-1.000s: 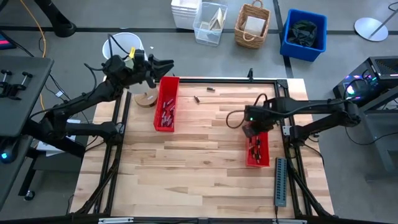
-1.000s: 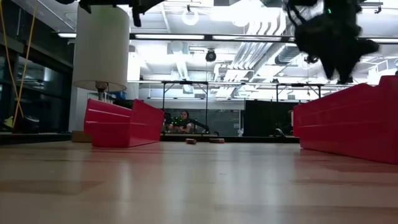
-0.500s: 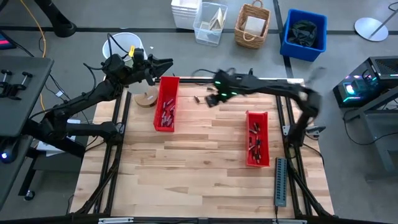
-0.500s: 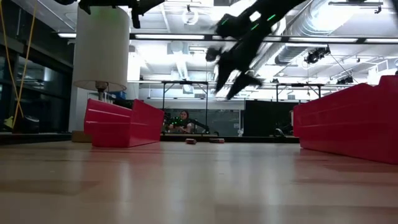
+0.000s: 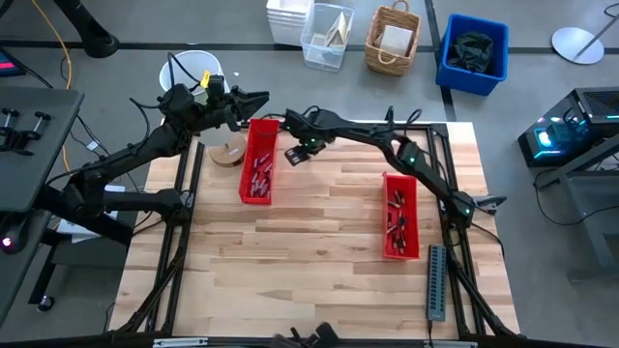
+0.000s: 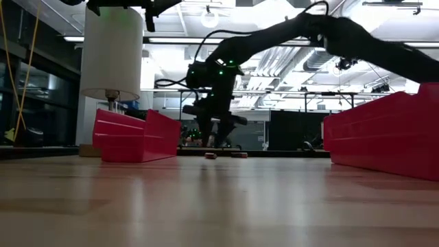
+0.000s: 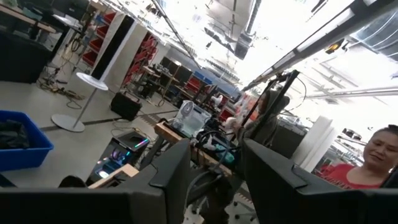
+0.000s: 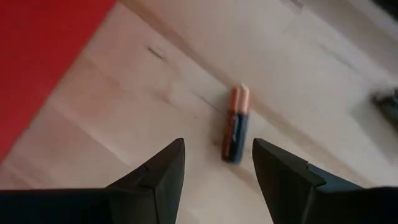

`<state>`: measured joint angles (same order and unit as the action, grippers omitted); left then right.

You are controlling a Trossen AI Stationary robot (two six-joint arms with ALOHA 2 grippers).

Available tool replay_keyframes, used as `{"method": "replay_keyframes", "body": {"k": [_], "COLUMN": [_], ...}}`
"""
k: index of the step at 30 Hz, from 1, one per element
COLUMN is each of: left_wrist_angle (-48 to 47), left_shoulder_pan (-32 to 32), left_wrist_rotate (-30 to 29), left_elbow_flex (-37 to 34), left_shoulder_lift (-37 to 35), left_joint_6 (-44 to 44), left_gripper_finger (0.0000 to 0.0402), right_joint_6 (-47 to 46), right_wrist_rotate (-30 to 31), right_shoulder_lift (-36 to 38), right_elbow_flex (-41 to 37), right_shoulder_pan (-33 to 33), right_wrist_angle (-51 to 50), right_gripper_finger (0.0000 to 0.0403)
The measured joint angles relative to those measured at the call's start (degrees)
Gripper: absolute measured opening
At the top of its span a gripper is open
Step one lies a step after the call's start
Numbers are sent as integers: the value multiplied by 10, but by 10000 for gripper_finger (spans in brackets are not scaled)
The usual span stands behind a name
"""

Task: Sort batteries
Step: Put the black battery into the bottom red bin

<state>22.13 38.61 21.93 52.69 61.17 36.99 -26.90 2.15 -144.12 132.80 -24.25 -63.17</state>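
Observation:
A loose battery [image 8: 235,124], black with a copper end, lies flat on the wood near the far edge of the table. My right gripper [image 8: 217,171] is open and hovers just above it, one finger on each side, touching nothing. In the low view this gripper [image 6: 216,134] hangs over two small batteries [image 6: 210,156] [image 6: 238,155] on the table. From above, my right gripper [image 5: 298,148] is beside the left red tray [image 5: 258,162], which holds several batteries. The right red tray [image 5: 399,215] holds more. My left gripper [image 5: 253,100] waits open above the left tray's far end.
A long grey ridged strip [image 5: 436,282] lies at the table's near right corner. A round wooden piece [image 5: 227,153] sits left of the left tray. Bins and a basket [image 5: 392,39] stand beyond the far edge. A person [image 7: 373,155] shows in the left wrist view.
My right arm has swung from over the right red tray across the table toward its far left, then come down over the loose battery beside the left tray. The left arm has kept still.

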Motion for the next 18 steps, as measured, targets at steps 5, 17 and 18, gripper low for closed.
{"method": "replay_keyframes", "body": {"k": [5, 17, 18], "left_wrist_angle": [0, -1, -1], "left_shoulder_pan": [0, 0, 0], "left_wrist_rotate": [0, 35, 35], "left_elbow_flex": [0, 0, 0], "left_shoulder_lift": [0, 0, 0], "left_joint_6": [0, 3, 3], "left_gripper_finger": [135, 135, 135], "right_joint_6": [-4, -20, -13], "right_wrist_rotate": [21, 19, 18], "right_shoulder_lift": [-18, -18, -18], "right_elbow_flex": [10, 10, 10], "right_shoulder_pan": [3, -6, -5], "right_wrist_angle": [-6, -13, -14], "right_gripper_finger": [183, 168, 167]}}
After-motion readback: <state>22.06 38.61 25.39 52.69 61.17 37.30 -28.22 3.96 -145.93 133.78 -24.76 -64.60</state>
